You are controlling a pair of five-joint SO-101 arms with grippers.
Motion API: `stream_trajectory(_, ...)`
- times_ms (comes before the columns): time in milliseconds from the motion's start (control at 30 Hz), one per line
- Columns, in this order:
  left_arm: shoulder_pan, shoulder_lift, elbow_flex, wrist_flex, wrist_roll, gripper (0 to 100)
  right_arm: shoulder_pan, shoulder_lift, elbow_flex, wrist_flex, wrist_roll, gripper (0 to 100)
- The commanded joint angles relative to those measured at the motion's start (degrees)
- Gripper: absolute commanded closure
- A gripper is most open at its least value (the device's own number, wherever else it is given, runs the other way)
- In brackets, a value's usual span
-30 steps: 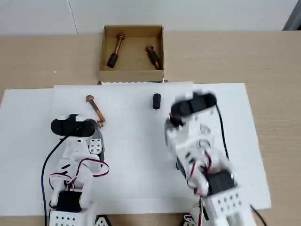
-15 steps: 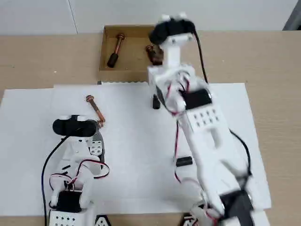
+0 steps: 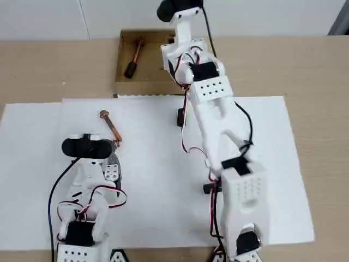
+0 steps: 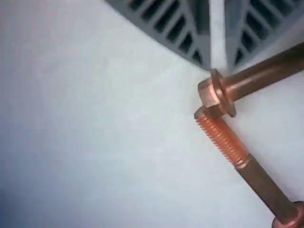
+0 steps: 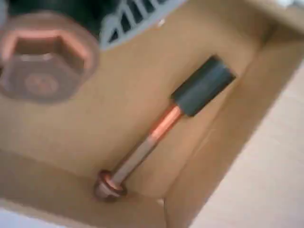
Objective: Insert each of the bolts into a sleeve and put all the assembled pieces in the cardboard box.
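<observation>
My right gripper (image 3: 175, 52) hangs over the right part of the cardboard box (image 3: 124, 60), shut on a copper bolt (image 5: 42, 57) with a black sleeve on it. Its hex head shows large beside a grey finger (image 5: 135, 19). An assembled bolt with sleeve (image 3: 133, 57) (image 5: 161, 137) lies in the box's left part. My left gripper (image 3: 114, 148) (image 4: 217, 47) rests low on the white paper, fingers nearly together with nothing between them. Two loose bolts lie just ahead of it: one (image 4: 256, 76) runs under a finger, the other (image 3: 109, 126) (image 4: 237, 156) points its thread at the first one's head.
A loose black sleeve (image 3: 180, 116) lies on the white paper (image 3: 32, 142) below the box, partly hidden behind the right arm. A small black piece (image 3: 211, 188) lies beside that arm's lower part. The paper's middle and left have free room.
The right arm has swung from above the paper forward to over the box, covering the box's right side. The left arm has not moved.
</observation>
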Motion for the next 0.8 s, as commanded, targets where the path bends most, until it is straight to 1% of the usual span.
stream_trajectory(0,-0.4,-0.5,-0.2,0.2,-0.6,99,0.1,5.4,-11.0,-1.7,1.6,99.5)
stream_trajectory(133,-0.4,-0.5,-0.2,0.2,-0.6,99,0.1,12.0,-17.0,-1.6,1.8,99.1)
stream_trajectory(200,-0.3,-0.5,-0.2,0.2,-0.6,99,0.0,13.9,-18.5,-1.5,1.9,95.1)
stream_trajectory(300,-0.3,-0.5,-0.2,0.2,-0.6,99,-0.2,15.3,-19.3,1.1,1.8,86.1)
stream_trajectory(333,-0.3,-0.5,-0.2,0.2,-0.6,99,-0.4,15.3,-19.3,2.1,1.8,84.6)
stream_trajectory(567,-0.3,-0.5,-0.2,0.2,-0.6,99,-0.7,14.9,-19.5,4.7,1.8,84.5)
stream_trajectory(767,-0.3,-0.5,-0.2,0.2,-0.6,99,-1.0,10.8,-22.0,14.5,1.6,84.5)
